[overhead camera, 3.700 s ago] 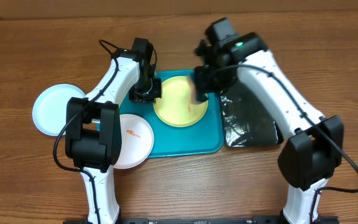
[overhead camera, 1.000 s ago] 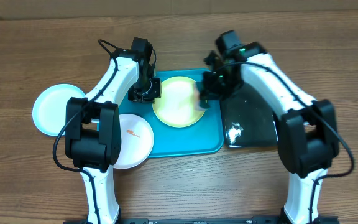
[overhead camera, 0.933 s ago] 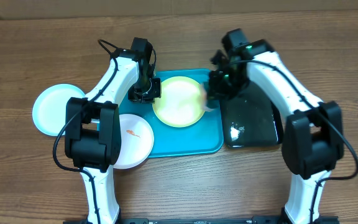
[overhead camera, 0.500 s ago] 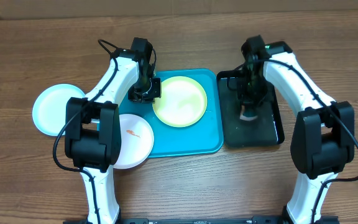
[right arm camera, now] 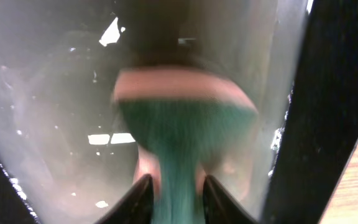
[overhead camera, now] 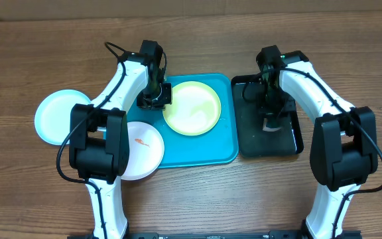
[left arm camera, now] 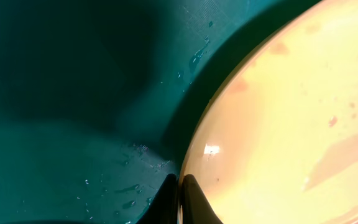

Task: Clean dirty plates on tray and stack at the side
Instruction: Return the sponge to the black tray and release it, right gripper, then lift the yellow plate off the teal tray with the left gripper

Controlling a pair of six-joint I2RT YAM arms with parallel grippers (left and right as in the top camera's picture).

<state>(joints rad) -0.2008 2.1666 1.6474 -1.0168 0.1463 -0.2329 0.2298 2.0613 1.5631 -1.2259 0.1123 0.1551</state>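
A: State of the left end effector (left arm camera: pixel 179 186)?
B: Pinched shut on the rim of the yellow-green plate (overhead camera: pixel 192 108), which lies on the tray (overhead camera: pixel 197 149).
A: And the right end effector (right arm camera: pixel 178 186)?
B: It straddles a blurred sponge (right arm camera: pixel 185 118) over the black tray (overhead camera: pixel 251 143); whether it grips cannot be told. The left arm (overhead camera: pixel 98 143) hides part of the white plate (overhead camera: pixel 141 151).

black tray (overhead camera: pixel 254 139): glossy, right of centre | sponge (right arm camera: pixel 185 118): green-pink (blurred), in it | table (overhead camera: pixel 18 192): wood

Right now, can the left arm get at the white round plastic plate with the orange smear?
Likely not yet: its pincer grips the rim of the yellow-green round plastic plate. Otherwise the white plate lies uncovered nearby.
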